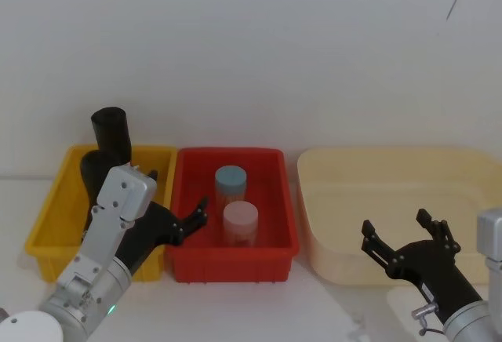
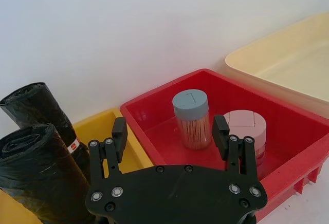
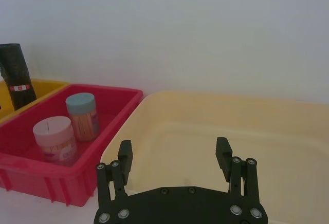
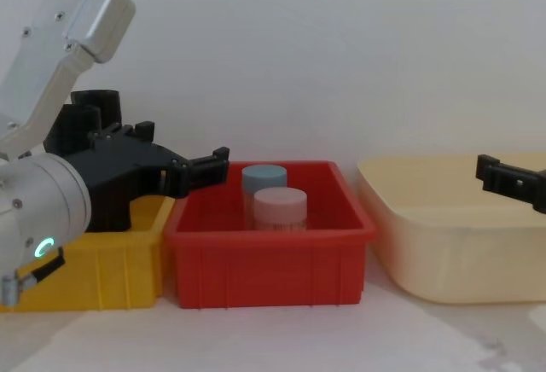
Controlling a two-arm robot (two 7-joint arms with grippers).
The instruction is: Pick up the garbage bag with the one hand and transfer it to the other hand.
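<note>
Judging from the left wrist view, the garbage bag is a thick, tightly wound roll of black plastic. It is probably light and firm at the core, but slick and yielding on its skin, so a hold across the middle of the cylinder looks safest. It stands in the yellow bin, just beside the slimmer labelled roll. It sits off to one side of the left gripper, whose fingers are spread wide and empty and point over the red bin instead. In the head view, the left gripper hovers at the wall shared by the yellow and red bins, with the rolls close beside its arm. The right wrist view has the right gripper spread and empty over the cream tub. In the chest view, the black rolls stand behind the left gripper.
</note>
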